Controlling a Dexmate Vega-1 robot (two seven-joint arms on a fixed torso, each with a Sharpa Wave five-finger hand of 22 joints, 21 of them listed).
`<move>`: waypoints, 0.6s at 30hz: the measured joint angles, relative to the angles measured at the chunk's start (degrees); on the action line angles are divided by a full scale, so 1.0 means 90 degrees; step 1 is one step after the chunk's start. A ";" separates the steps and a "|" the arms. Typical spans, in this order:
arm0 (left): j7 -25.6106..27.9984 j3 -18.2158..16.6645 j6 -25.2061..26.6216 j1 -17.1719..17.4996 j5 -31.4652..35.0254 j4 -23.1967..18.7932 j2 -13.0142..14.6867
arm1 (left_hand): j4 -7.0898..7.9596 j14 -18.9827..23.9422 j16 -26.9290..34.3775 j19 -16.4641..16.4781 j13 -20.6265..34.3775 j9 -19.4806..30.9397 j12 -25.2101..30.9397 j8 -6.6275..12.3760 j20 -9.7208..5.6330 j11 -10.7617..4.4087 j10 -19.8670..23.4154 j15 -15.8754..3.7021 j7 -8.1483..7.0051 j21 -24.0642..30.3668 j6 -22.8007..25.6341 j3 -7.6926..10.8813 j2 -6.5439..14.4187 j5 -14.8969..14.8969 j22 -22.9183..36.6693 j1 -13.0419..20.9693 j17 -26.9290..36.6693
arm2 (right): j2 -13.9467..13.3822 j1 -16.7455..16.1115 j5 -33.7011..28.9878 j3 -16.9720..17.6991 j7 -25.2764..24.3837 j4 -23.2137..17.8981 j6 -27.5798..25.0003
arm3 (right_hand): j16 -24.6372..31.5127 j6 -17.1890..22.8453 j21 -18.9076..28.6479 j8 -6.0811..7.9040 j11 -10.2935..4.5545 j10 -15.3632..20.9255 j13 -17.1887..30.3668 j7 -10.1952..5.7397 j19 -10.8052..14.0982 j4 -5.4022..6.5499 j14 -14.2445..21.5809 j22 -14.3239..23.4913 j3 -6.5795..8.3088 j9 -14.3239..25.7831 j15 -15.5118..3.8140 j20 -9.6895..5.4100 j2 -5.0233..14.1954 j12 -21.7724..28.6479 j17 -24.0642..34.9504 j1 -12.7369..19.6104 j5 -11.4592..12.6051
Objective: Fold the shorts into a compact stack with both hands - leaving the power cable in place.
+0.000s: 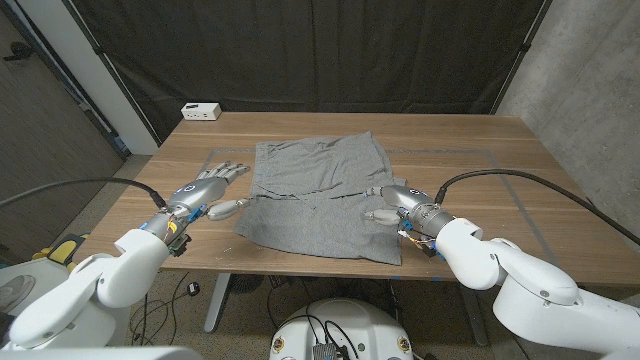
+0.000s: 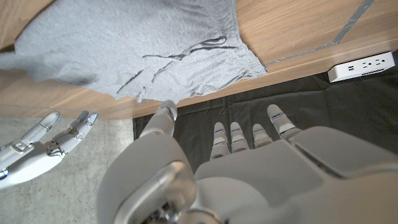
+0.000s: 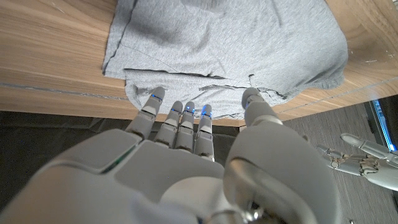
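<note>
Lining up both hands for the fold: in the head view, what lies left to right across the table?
Left hand → grey shorts → right hand. The white power strip sits far back, over the left hand.

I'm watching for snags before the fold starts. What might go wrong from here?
The shorts lie rumpled with their near hem at the table edge, so a pull toward the robot might drag them off. The left hand and right hand sit at opposite sides, neither gripping cloth yet; uneven lifts would likely skew the fold. The white power strip looks safely far.
</note>
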 measured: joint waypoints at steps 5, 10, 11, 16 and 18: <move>-0.0165 0.0002 0.0045 0.0040 0.0291 -0.0001 0.0255 | -0.0062 0.0081 0.0025 0.0000 0.0029 0.0026 0.0094 0.0098 0.0000 -0.0074 0.0300 0.0011 -0.0026 -0.0059 0.0241 0.0062 -0.0111 0.0000 -0.0031 0.0479 0.0000 | 0.0087 0.0027 -0.1332 -0.0331 0.0511 -0.0084 -0.0678 | 0.0001 0.0278 0.0000 0.0047 -0.0004 0.0262 0.0021 -0.0026 0.0126 0.0000 0.0262 0.0000 0.0000 0.0000 -0.0031 -0.0035 -0.0204 0.0037 0.0035 0.0365 0.0062; -0.0271 0.0002 0.0049 0.0040 0.0537 0.0018 0.0350 | -0.0088 0.0269 0.0049 -0.0022 0.0051 0.0031 0.0175 0.0148 0.0021 -0.0058 0.0579 0.0057 0.0028 -0.0110 0.0385 0.0087 -0.0197 0.0000 -0.0031 0.0957 0.0000 | 0.0199 0.0022 -0.2012 -0.0579 0.0796 -0.0110 -0.0922 | 0.0149 0.0536 0.0050 0.0088 -0.0030 0.0544 0.0054 -0.0108 0.0268 0.0029 0.0558 0.0033 -0.0030 0.0032 -0.0034 -0.0108 -0.0322 0.0124 0.0137 0.0651 0.0141; -0.0271 0.0002 0.0049 0.0040 0.0537 0.0018 0.0350 | -0.0088 0.0301 0.0073 -0.0020 0.0060 0.0031 0.0200 0.0148 0.0023 -0.0081 0.0650 0.0063 0.0017 -0.0110 0.0438 0.0087 -0.0216 0.0000 -0.0031 0.1044 0.0000 | 0.0229 0.0017 -0.2142 -0.0630 0.0863 -0.0111 -0.0959 | 0.0172 0.0580 0.0050 0.0110 -0.0031 0.0597 0.0059 -0.0126 0.0288 0.0037 0.0600 0.0033 -0.0038 0.0032 -0.0033 -0.0127 -0.0360 0.0151 0.0155 0.0689 0.0175; -0.0348 0.0002 0.0008 0.0028 0.0815 0.0080 0.0446 | -0.0088 0.0447 0.0075 -0.0010 0.0090 0.0031 0.0272 0.0197 0.0033 -0.0209 0.0866 -0.0083 -0.0112 -0.0154 0.0567 0.0087 -0.0407 0.0000 -0.0030 0.1464 0.0033 | 0.0383 -0.0019 -0.2767 -0.0826 0.1229 -0.0104 -0.1089 | 0.0271 0.0795 0.0050 0.0137 -0.0079 0.0781 0.0103 -0.0182 0.0377 0.0055 0.0816 0.0033 -0.0107 0.0032 -0.0044 -0.0216 -0.0451 0.0241 0.0268 0.0932 0.0257; -0.0358 0.0002 -0.0003 0.0028 0.0853 0.0095 0.0472 | -0.0088 0.0523 0.0075 -0.0005 0.0097 0.0031 0.0272 0.0197 0.0028 -0.0245 0.0946 -0.0093 -0.0133 -0.0161 0.0588 0.0087 -0.0491 0.0000 -0.0030 0.1572 0.0032 | 0.0407 -0.0028 -0.2960 -0.0851 0.1359 -0.0096 -0.1115 | 0.0332 0.0826 0.0050 0.0158 -0.0104 0.0853 0.0118 -0.0214 0.0421 0.0030 0.0865 0.0037 -0.0133 0.0032 -0.0043 -0.0261 -0.0497 0.0282 0.0311 0.0976 0.0291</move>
